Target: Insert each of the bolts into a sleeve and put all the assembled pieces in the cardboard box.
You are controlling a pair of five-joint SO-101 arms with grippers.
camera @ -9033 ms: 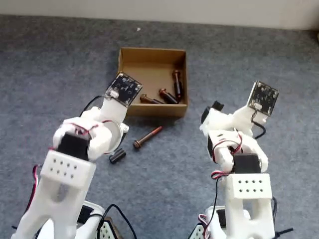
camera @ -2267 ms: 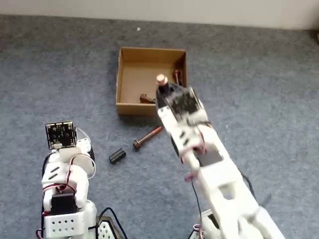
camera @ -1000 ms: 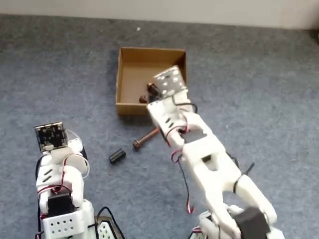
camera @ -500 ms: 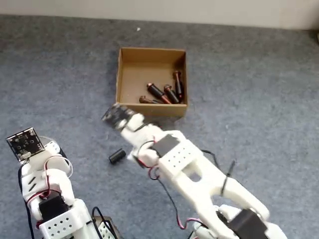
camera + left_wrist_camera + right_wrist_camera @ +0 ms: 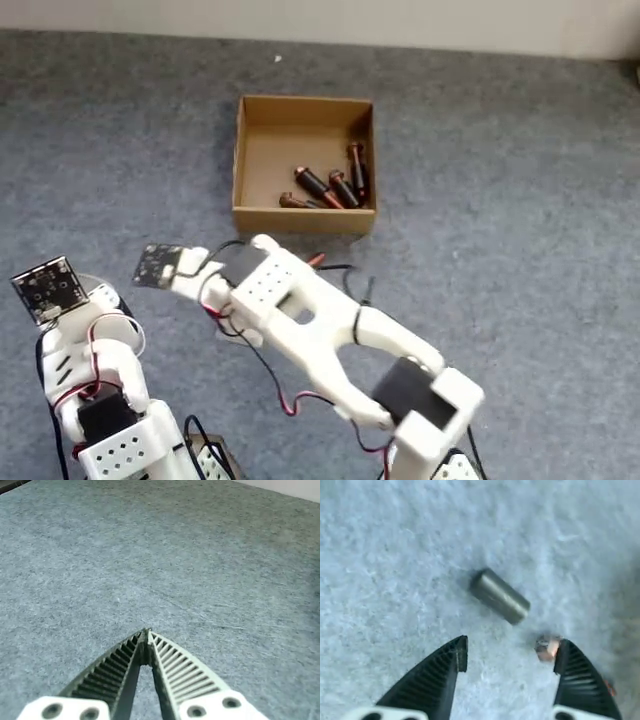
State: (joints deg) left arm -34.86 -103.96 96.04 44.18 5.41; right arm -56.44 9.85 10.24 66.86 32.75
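Observation:
The cardboard box (image 5: 240,150) holds several assembled pieces (image 5: 328,187). My right arm (image 5: 285,300) stretches leftward across the carpet in front of the box and covers the loose sleeve; only the loose bolt's red tip (image 5: 315,259) pokes out beside it. In the right wrist view my right gripper (image 5: 510,655) is open, close above the carpet. The dark sleeve (image 5: 500,596) lies just beyond its fingertips, and the bolt's copper head (image 5: 546,647) sits against one fingertip. My left gripper (image 5: 146,632) is shut and empty, over bare carpet. The left arm (image 5: 90,340) stands at the near left.
Grey carpet covers the whole work area. A pale wall edge runs along the far side behind the box.
The right arm swung from above the box down and left to the loose sleeve and bolt, leaving one more piece in the box. The left arm drew back to the near left.

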